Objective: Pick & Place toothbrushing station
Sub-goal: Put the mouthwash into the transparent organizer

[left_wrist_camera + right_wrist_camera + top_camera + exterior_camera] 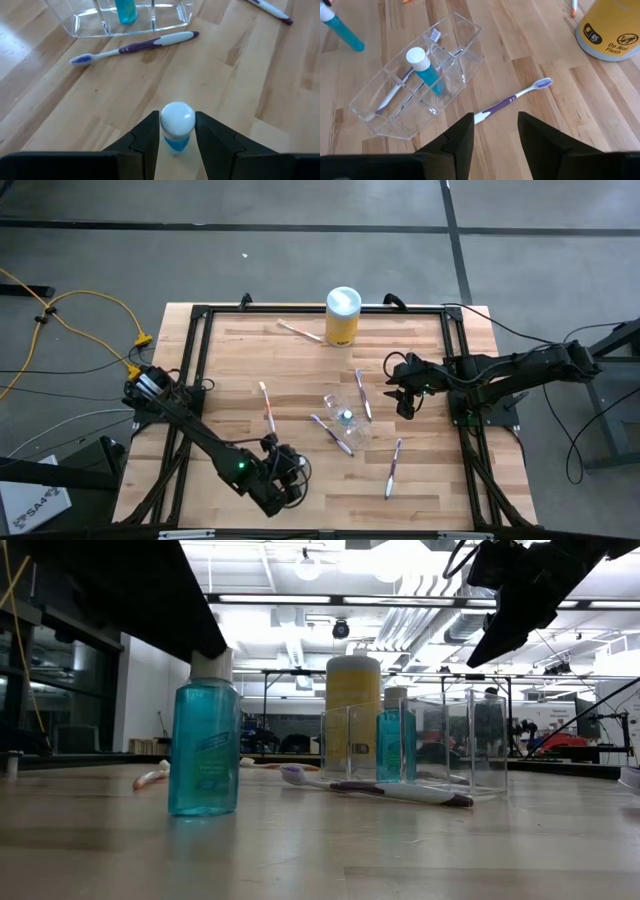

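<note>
Blue tube (176,131) stands upright on the wooden surface (240,95) between the left pincer (177,137) fingers, clamped; a crooked lift could topple it. Right pincer (495,131) hovers apart above a purple toothbrush (512,100).

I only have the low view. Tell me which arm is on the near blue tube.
Observer: The left gripper; its fingers clamp the blue tube at its white cap.
Operator: Report the right gripper.
Observer: The right gripper is open and empty, above a purple toothbrush lying beside the clear organizer.
Operator: List what's in the organizer.
Observer: Only the tube you see.
</note>
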Robot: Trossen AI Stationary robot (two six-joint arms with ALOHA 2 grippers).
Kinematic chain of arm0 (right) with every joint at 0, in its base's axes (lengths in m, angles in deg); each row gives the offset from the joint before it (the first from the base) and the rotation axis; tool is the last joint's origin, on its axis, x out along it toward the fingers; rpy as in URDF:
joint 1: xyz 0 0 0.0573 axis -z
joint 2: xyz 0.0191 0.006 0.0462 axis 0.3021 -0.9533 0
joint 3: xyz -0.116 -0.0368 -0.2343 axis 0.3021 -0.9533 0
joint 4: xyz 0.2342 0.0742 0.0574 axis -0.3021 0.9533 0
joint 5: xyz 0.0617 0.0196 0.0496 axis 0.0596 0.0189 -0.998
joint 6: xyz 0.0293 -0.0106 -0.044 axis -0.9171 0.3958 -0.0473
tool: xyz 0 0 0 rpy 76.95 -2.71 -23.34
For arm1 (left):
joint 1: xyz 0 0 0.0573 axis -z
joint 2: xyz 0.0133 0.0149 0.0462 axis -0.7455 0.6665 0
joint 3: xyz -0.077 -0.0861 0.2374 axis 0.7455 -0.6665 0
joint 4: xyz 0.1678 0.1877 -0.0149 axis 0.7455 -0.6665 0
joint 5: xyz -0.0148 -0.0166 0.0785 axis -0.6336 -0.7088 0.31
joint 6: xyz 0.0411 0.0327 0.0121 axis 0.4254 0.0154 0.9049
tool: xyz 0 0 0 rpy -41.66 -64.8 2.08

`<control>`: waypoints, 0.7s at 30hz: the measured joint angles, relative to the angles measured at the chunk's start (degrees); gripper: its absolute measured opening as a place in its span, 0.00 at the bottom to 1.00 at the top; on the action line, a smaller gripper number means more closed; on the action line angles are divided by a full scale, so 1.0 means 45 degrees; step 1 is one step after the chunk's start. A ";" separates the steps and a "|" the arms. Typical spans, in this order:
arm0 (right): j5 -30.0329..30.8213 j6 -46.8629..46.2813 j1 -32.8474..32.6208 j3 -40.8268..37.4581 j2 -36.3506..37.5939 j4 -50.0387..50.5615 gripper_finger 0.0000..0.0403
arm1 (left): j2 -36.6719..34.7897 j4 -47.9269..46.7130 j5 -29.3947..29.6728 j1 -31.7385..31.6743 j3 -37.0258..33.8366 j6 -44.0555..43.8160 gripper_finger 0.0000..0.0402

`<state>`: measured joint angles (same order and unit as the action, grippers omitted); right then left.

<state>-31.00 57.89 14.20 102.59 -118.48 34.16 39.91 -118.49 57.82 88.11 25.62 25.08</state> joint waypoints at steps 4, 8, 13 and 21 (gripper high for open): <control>0.0000 0.0000 -0.0002 0.0000 0.0000 0.0063 0.36 | 0.0000 -0.0090 -0.0556 -0.0247 0.0000 0.0018 0.30; 0.0000 0.0000 0.0000 0.0000 0.0000 0.0068 0.36 | 0.0000 -0.0155 -0.1142 -0.0434 0.0000 0.0019 0.30; -0.0002 0.0000 -0.0002 0.0000 0.0000 0.0083 0.36 | 0.0000 -0.0138 -0.1189 -0.0444 0.0000 0.0067 0.30; -0.0004 0.0004 0.0001 0.0000 0.0000 0.0083 0.36 | 0.0000 -0.0132 -0.1278 -0.0458 0.0000 0.0008 0.30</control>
<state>-31.02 57.91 14.20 102.59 -118.48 34.53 39.91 -119.08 52.07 86.05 25.62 25.12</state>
